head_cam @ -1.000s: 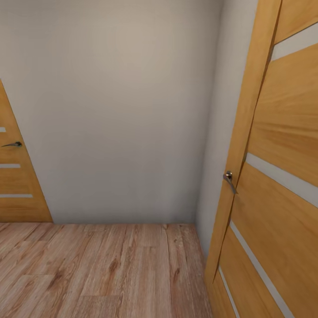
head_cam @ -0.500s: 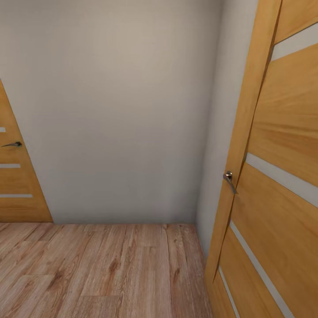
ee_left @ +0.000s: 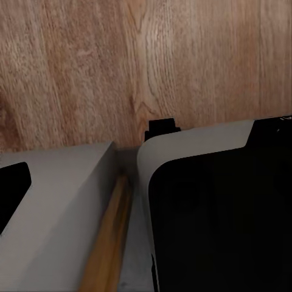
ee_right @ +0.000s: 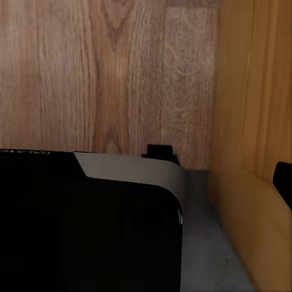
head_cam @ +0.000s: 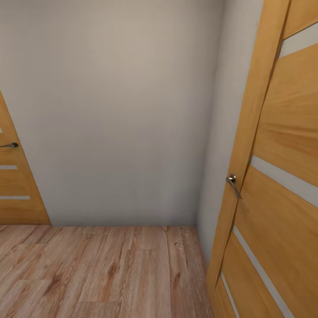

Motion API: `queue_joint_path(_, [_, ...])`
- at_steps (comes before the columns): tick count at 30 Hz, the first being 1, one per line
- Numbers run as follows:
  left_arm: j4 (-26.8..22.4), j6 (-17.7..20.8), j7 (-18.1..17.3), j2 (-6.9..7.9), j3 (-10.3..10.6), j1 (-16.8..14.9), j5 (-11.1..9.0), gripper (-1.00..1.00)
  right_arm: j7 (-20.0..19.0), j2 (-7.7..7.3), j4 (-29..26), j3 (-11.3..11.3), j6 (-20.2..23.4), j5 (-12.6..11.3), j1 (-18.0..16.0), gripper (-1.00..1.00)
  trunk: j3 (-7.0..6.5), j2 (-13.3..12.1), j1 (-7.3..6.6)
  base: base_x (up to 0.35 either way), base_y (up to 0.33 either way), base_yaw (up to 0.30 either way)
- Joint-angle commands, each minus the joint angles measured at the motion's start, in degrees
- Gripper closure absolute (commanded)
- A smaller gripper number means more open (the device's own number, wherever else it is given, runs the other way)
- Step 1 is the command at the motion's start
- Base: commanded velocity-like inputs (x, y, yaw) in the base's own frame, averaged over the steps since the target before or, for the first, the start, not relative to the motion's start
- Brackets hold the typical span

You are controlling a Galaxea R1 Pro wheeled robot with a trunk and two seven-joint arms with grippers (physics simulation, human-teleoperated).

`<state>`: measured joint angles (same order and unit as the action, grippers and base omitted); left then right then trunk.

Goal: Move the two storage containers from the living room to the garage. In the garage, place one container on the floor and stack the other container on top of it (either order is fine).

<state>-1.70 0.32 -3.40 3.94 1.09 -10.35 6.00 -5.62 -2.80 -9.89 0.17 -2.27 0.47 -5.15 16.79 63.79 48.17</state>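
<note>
While the robot is facing a blank pale wall in a corner, an open wooden door is standing very close on the right, its metal handle sticking out toward the passage. A second door is sitting at the far left, and wood-plank floor is running underfoot, so this is not the garage's concrete yet. No orange-red container is appearing in these frames, so its whereabouts cannot be told. Both wrist cameras are looking down past the robot's own grey-and-black body at the planks; the fingers are not readable, so I cannot tell whether either gripper is spread or closed. Main risk (judging from the tight fit): the base or right arm is clipping the door panel or handle while turning, or driving into the wall ahead.
</note>
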Motion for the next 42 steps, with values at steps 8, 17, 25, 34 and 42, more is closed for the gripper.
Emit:
queue_joint_path(8, [-0.05, 0.03, -0.11, 0.03, 0.05, -0.02, 0.59, -1.0, -0.12, -0.02, 0.05, 0.0, -0.19, 0.05, -0.04, -1.0, 0.07, 0.04, 0.02, 0.045, 0.0, 0.0])
queue_joint_path(17, [-0.05, 0.03, -0.11, 0.01, 0.05, -0.02, 0.59, -1.0, -0.1, -0.02, 0.05, 0.0, -0.19, 0.05, -0.04, -1.0, 0.07, 0.04, 0.02, 0.058, -0.035, 0.0])
queue_joint_path(25, [-0.05, -0.02, -0.11, 0.04, 0.05, -0.02, 0.59, -1.0, -0.1, -0.02, 0.05, 0.0, -0.19, 0.05, -0.04, -1.0, 0.07, 0.04, 0.02, 0.064, -0.045, 0.0])
queue_joint_path(34, [-0.05, 0.0, -0.11, 0.05, 0.05, -0.02, 0.57, -1.0, -0.1, -0.02, 0.05, 0.0, -0.19, 0.05, -0.04, -1.0, 0.07, 0.04, 0.02, 0.016, -0.003, 0.0])
queue_joint_path(42, [-0.05, 0.01, -0.11, 0.04, 0.05, -0.02, 0.59, -1.0, -0.09, -0.02, 0.05, 0.0, -0.19, 0.06, -0.04, -1.0, 0.07, 0.04, 0.02, 0.147, 0.0, 0.0])
